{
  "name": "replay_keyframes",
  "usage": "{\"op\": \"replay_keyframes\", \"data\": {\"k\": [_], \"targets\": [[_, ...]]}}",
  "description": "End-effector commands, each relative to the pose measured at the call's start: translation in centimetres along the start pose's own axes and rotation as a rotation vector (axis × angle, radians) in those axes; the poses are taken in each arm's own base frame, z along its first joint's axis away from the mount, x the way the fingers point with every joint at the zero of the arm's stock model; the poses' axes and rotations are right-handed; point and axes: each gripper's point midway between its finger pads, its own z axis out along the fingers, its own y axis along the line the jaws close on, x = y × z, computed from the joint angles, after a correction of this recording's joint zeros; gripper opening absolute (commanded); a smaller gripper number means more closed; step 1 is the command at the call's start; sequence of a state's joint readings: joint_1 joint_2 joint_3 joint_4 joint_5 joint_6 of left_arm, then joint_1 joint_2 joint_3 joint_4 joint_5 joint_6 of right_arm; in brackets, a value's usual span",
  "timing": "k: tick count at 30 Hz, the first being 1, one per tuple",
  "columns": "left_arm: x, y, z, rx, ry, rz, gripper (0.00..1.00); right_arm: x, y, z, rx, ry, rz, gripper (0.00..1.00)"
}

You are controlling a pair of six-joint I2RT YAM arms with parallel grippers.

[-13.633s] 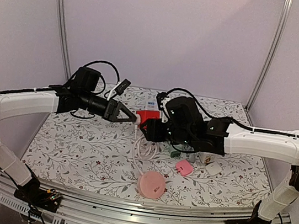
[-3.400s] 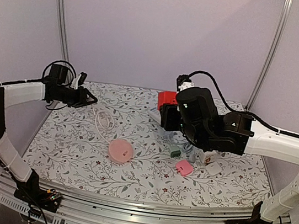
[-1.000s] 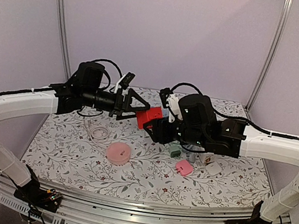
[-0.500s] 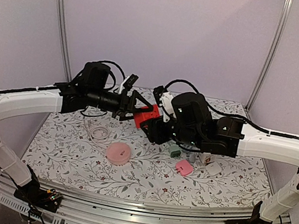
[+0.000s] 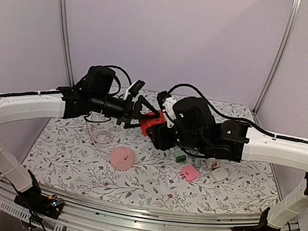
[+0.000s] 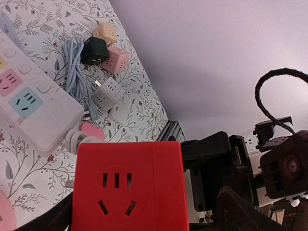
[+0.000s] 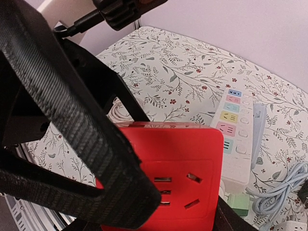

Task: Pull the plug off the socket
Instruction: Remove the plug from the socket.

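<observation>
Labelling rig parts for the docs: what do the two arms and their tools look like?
The left arm and right arm have white tubular links and black joints. The left tool and right tool are black, with tapered fingers. A black cable loops loose above each wrist.

The table (image 5: 68,155) is seen from above and behind, far off. Close views are aimed forward from behind the left pincer (image 6: 144,214) and right pincer (image 7: 159,192); the red socket cube (image 5: 152,122) between is shared.

Floral table (image 5: 61,160) carries pink disc (image 5: 121,158), cable coil (image 5: 102,137).
</observation>
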State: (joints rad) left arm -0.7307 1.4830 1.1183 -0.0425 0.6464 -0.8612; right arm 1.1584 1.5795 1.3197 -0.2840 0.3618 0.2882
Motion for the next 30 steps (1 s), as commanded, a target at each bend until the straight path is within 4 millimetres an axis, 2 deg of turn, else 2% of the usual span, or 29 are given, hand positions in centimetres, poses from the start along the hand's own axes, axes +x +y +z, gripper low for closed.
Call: {"op": "replay_keyframes", "data": {"k": [1,4,8,11,13,16,20,24,30], "targets": [[1.4,-1.4,0.2,0.051,0.042,0.021,0.88,-4.2,0.6,-0.7,-0.013,-0.119,0.043,0.1],[1.9,-1.0,0.5,0.05,0.06,0.003,0.82,-4.4,0.5,-0.8,-0.012,-0.126,0.049,0.1],[2.1,-1.1,0.7,0.077,0.058,-0.003,0.69,-4.8,0.5,-1.1,-0.017,-0.145,0.064,0.1],[2.2,-1.3,0.6,0.084,0.056,-0.003,0.57,-4.8,0.3,-1.1,-0.008,-0.147,0.064,0.11],[2.2,-1.3,0.5,0.083,0.052,0.005,0.45,-4.6,0.3,-0.9,-0.003,-0.142,0.062,0.14],[2.0,-1.2,0.1,0.074,0.044,0.012,0.3,-4.2,0.1,-0.8,0.001,-0.138,0.058,0.31],[1.0,-0.9,-0.8,0.099,0.048,0.006,0.19,-3.6,-0.3,-1.3,0.007,-0.135,0.053,0.52],[-0.4,-1.6,-2.0,0.162,0.08,0.058,0.15,-2.5,-0.7,-2.1,-0.001,-0.128,0.038,0.67],[-1.6,-1.5,-2.9,0.236,0.144,0.104,0.09,-1.1,-1.1,-3.2,-0.029,-0.121,0.024,0.83]]}}
